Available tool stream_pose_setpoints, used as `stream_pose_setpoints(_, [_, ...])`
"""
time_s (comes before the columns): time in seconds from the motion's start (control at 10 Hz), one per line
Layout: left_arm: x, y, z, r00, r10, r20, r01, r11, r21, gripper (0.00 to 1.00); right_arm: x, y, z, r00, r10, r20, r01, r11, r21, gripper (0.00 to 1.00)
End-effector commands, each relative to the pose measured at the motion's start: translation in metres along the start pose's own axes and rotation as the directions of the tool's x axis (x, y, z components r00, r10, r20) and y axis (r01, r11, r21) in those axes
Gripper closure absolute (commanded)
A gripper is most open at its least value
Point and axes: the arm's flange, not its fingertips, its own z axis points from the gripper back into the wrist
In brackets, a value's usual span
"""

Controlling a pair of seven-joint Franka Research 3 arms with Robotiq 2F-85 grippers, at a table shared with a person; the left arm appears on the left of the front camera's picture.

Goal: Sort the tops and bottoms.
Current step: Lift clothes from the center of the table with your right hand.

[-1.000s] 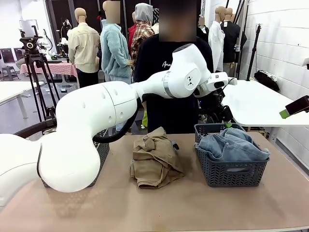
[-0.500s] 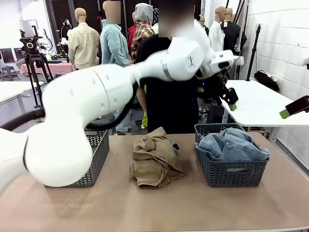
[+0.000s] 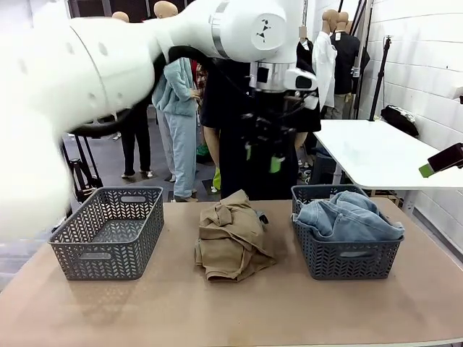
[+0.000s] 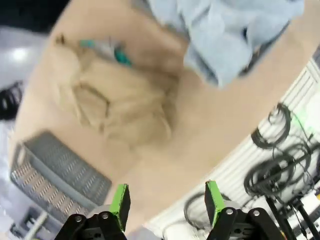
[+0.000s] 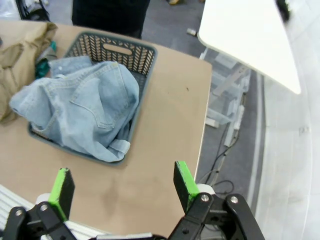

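Note:
A crumpled tan top (image 3: 231, 235) lies mid-table, with a bit of teal cloth (image 4: 117, 52) peeking from its far edge. Light blue jeans, the bottoms (image 3: 347, 217), fill the right basket (image 3: 347, 260). My left gripper (image 3: 262, 155) hangs high above the tan top's far side, open with nothing between its green pads. The left wrist view (image 4: 167, 202) looks down on the tan top (image 4: 115, 100) and the jeans (image 4: 225, 35). My right gripper (image 5: 122, 187) is open and empty, high off the table's right end, looking down at the jeans (image 5: 85, 110); its tip (image 3: 428, 170) shows at the right edge.
An empty dark grey lattice basket (image 3: 108, 231) stands at the left of the table. A person in black (image 3: 239, 108) stands at the far side, behind my left arm. A white table (image 3: 376, 155) is beyond the right basket. Bare tabletop runs along the near edge.
My left arm has risen and swung left, from over the right basket to above the table's middle, uncovering the left basket. Clothes and the right gripper have not moved.

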Motion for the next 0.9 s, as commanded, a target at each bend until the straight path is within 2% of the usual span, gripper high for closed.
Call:
stream_pose_setpoints(0.0, [-0.133,-0.008,-0.066,0.998,0.060,-0.006,-0.060,0.995,-0.082,0.22,0.002,-0.001,-0.003,1.000,0.000,0.013,0.000,1.000,0.005,0.00])
stream_pose_setpoints(0.2, [-0.148,-0.011,-0.066,0.997,0.060,-0.043,-0.065,0.989,-0.130,0.22,0.002,-0.001,-0.003,1.000,0.000,0.013,0.000,1.000,0.005,0.00])
stream_pose_setpoints(0.3, [-0.120,-0.021,-0.065,0.997,0.071,0.026,-0.069,0.995,-0.077,0.22,0.002,-0.001,-0.003,1.000,0.000,0.013,0.000,1.000,0.005,0.00])
stream_pose_setpoints(0.4, [-0.086,-0.006,-0.020,0.994,0.066,-0.087,-0.074,0.993,-0.094,0.22,0.002,-0.001,-0.003,1.000,0.000,0.013,0.000,1.000,0.005,0.00])
stream_pose_setpoints(0.7, [-0.086,-0.006,-0.020,0.994,0.066,-0.087,-0.074,0.993,-0.094,0.22,0.002,-0.001,-0.003,1.000,0.000,0.013,0.000,1.000,0.005,0.00])
stream_pose_setpoints(0.8, [-0.098,-0.010,-0.032,0.996,0.064,-0.068,-0.071,0.992,-0.103,0.22,0.002,-0.001,-0.003,1.000,0.000,0.013,0.000,1.000,0.005,0.00])
